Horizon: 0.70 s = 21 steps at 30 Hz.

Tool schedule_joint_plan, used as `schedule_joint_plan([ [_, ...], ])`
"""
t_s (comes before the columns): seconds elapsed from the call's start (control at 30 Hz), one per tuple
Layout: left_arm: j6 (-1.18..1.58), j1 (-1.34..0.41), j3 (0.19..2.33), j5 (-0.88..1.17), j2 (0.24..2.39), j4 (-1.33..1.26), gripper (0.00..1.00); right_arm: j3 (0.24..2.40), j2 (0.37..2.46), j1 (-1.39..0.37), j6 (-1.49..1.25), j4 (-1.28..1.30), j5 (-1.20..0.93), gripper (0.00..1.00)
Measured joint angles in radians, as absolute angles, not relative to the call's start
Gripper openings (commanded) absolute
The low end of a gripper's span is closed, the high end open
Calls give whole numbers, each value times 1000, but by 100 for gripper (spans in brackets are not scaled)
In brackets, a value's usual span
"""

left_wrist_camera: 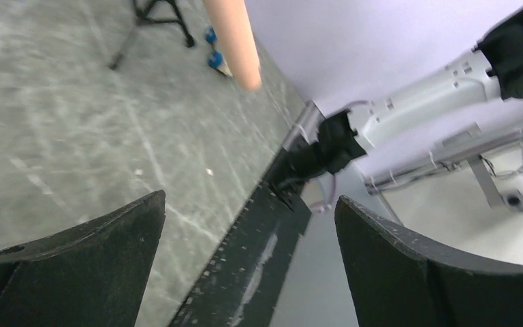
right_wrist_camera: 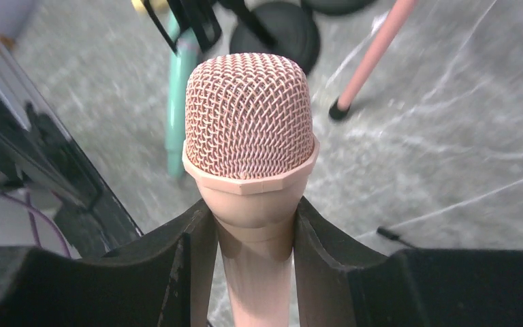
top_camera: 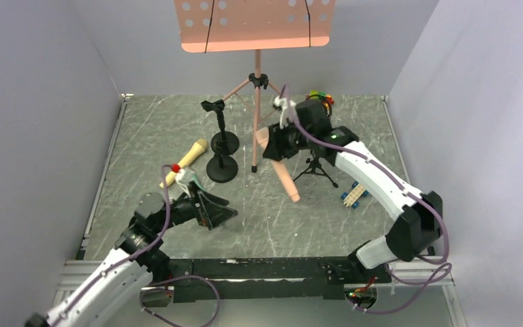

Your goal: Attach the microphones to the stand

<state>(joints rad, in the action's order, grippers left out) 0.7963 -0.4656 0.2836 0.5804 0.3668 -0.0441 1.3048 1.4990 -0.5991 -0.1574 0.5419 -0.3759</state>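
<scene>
My right gripper (right_wrist_camera: pixel 252 204) is shut on the neck of the salmon pink microphone (right_wrist_camera: pixel 248 116), just under its mesh head. From above, this microphone (top_camera: pixel 284 176) hangs tilted over the table from my right gripper (top_camera: pixel 276 151), handle pointing to the near side. The pale yellow microphone (top_camera: pixel 188 158) lies on the table left of two black round-based stands (top_camera: pixel 223 168). A teal microphone (right_wrist_camera: pixel 175 102) is mostly hidden from above by my left gripper, near those bases. My left gripper (top_camera: pixel 230 208) (left_wrist_camera: pixel 250 204) stands open with nothing between its fingers, well above the near left of the table.
A pink music stand (top_camera: pixel 255 102) rises at the back centre, one leg close to the held microphone. A small black tripod (top_camera: pixel 317 167) stands under my right arm. A blue and yellow toy car (top_camera: pixel 354 196) lies nearby, and another coloured toy (top_camera: pixel 320 97) sits at the back.
</scene>
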Motion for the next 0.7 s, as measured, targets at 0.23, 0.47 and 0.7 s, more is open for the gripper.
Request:
schedule_joint_plan([
  [0.23,779,-828,391,349,689,-240,99,1372,1375,-545,-189,470,-419,11],
  [0.47,759,-991,565,121,964,-351,99,1369,1356,-509,-249,436,-470,11],
  [0.7,741,-1076,724,-105,1142,-375,97,1316,1305,-469,-313,383,-532,12],
])
